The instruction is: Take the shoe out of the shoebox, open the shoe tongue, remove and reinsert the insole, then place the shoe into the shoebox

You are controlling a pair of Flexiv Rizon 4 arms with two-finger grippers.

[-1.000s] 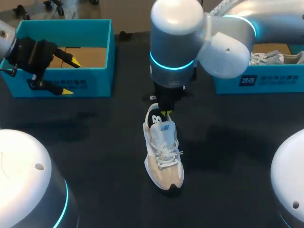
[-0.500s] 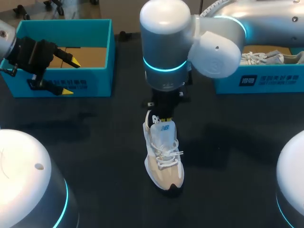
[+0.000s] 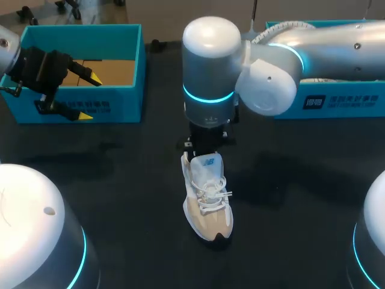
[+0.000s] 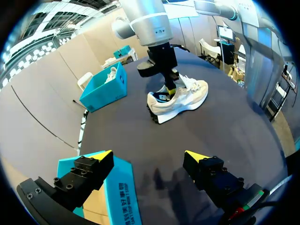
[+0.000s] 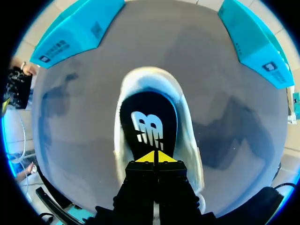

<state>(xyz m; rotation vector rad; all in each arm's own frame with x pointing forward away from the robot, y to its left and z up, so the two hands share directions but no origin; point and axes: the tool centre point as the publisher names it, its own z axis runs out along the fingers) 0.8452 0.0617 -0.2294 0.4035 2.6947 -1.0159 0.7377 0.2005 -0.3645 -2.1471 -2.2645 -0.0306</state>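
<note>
A white and beige shoe [image 3: 207,201] stands upright mid-table, toe toward me; it also shows in the left wrist view [image 4: 180,96]. My right gripper [image 3: 203,146] is down in its heel opening. In the right wrist view my right gripper [image 5: 155,157] is shut, yellow tips together on the black insole [image 5: 145,124] lying inside the shoe [image 5: 185,117]. I cannot see anything pinched between the tips. My left gripper [image 3: 69,93] hangs open over the front wall of the left teal shoebox [image 3: 114,36], holding nothing [image 4: 147,161].
A second teal shoebox [image 3: 337,102] stands at the back right, partly hidden behind my right arm. Both boxes flank the shoe in the right wrist view [image 5: 75,33] [image 5: 255,40]. Dark tabletop [image 3: 120,180] surrounds the shoe.
My right arm has come down and shifted slightly left, sinking its gripper into the heel opening so the insole no longer shows from above. The left arm and shoe have not moved.
</note>
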